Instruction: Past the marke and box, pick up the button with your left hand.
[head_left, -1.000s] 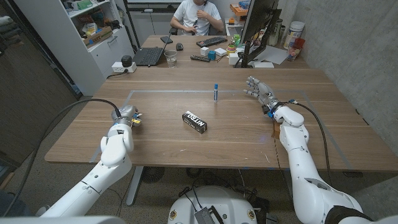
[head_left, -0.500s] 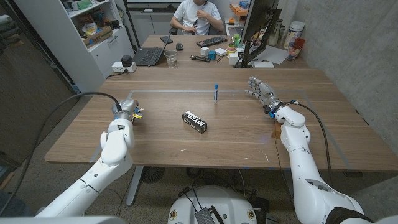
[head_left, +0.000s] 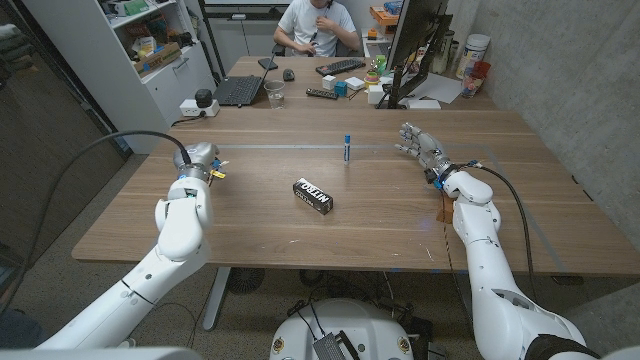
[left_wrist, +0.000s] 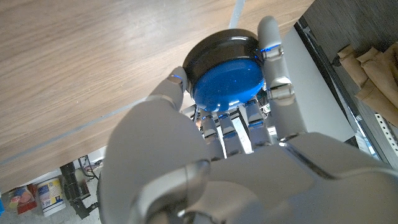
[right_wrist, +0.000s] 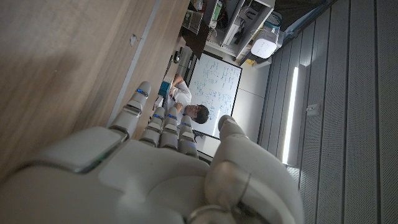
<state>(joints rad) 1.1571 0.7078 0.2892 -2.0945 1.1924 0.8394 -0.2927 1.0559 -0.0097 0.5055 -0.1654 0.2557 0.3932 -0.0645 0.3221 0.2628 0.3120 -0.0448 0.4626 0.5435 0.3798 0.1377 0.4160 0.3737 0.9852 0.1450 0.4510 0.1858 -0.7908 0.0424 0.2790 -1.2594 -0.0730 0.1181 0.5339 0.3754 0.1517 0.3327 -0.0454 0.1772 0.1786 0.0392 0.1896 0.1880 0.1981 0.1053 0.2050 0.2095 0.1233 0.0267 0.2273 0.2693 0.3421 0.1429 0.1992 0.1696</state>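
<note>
Button (left_wrist: 227, 81), blue with a black round base, sits between the fingers (left_wrist: 268, 37) of the left hand (left_wrist: 205, 155) in the left wrist view; one finger lies along each side of the base, and the wooden table (left_wrist: 93, 68) shows behind it. The button is lifted off the wood. From the head view the left hand (head_left: 197, 162) is at the left part of the table (head_left: 380, 215), near a pale line marked on the wood, and the button itself is hidden by the hand there.

A black box (head_left: 313, 193) with white letters lies flat near the middle of the table, well apart from the left hand. A marker (head_left: 347, 148) with a blue cap stands farther back, beyond the box and a bit to the right of it.

The right hand (head_left: 420, 146) is at the right side of the table with its fingers spread and nothing between them; the right wrist view shows its fingers (right_wrist: 163, 121) stretched out and apart over the wood.

Behind the table stands a second desk with a laptop (head_left: 240, 90) and a monitor (head_left: 415, 45), and a person (head_left: 315, 25) sits there.
</note>
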